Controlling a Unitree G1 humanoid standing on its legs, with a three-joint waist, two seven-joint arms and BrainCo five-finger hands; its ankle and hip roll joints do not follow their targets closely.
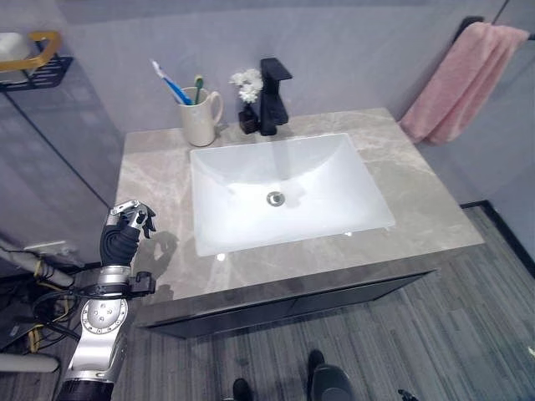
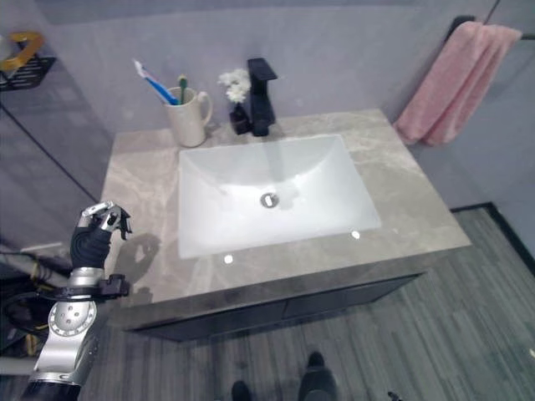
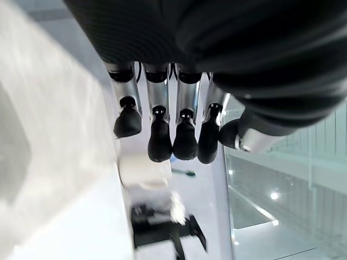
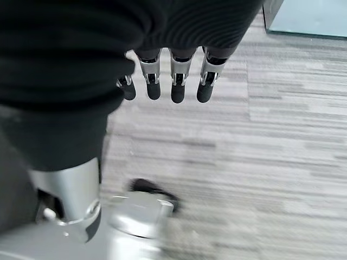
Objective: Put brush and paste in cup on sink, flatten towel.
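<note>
Toothbrush (image 1: 198,88) and toothpaste tube (image 1: 170,83) stand in the cream cup (image 1: 199,119) at the back left of the grey stone worktop (image 1: 418,200), beside the white basin (image 1: 284,188). The tube's long axis leans up and away to the left, its white end highest; the green-headed brush stands nearly upright, head up, just beside the tube. The cup's handle points right, toward a small vase of white flowers (image 1: 247,88) and the black faucet (image 1: 272,96) just beyond it.

A pink towel (image 1: 460,79) hangs bunched from a dark bar on the wall at the far right, well apart from the cup, draping down in folds.

The left hand (image 1: 124,230) is raised at the worktop's left front edge, forearm about level, the dark cover facing the camera. Its fingers (image 3: 160,142) are curled inward with the thumb close beside them, clenched on nothing.

The right hand (image 4: 162,84) hangs over the grey plank floor (image 4: 271,141), its fingers bent down in a row and grasping nothing.

A black wall shelf (image 1: 38,67) with a yellow rim sits at upper left.
</note>
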